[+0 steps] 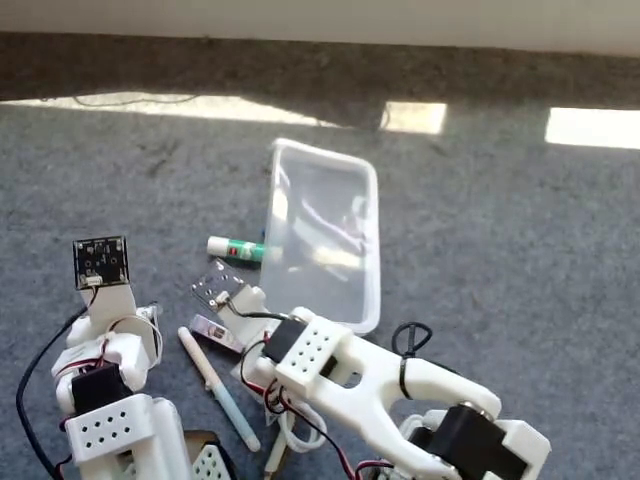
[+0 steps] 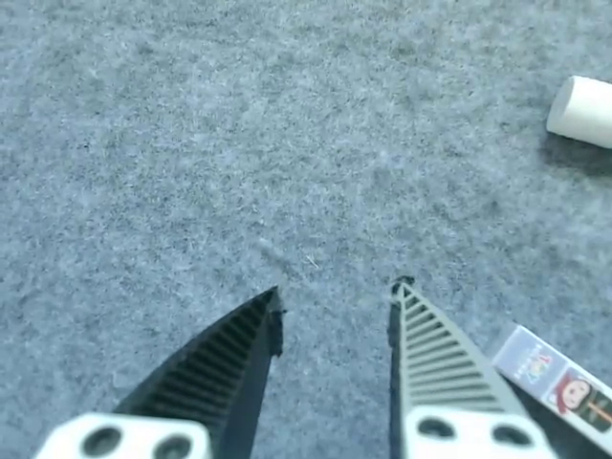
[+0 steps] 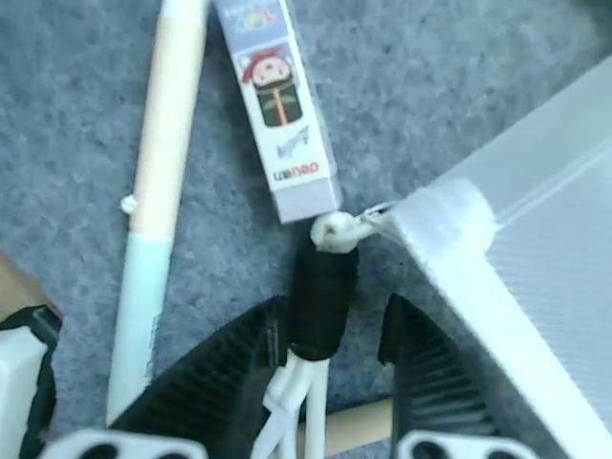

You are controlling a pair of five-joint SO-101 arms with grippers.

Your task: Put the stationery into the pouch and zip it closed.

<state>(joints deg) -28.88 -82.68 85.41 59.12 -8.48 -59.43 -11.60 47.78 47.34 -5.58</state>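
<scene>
Little of the task looks done. The translucent plastic zip pouch (image 1: 325, 235) lies around the middle of the grey carpeted surface (image 1: 520, 260), apparently with nothing inside. A white glue stick with a green band (image 1: 235, 248) touches the pouch's left side. A white and pale-blue pen (image 1: 215, 385) and a small printed eraser (image 3: 277, 105) lie toward the surface's near edge. The right gripper (image 3: 335, 304) is partly open, its jaws straddling the pouch's black zipper pull (image 3: 323, 287) without clearly clamping it. The left gripper (image 2: 335, 296) gapes empty over bare carpet. Loading and zipping are all still to do.
</scene>
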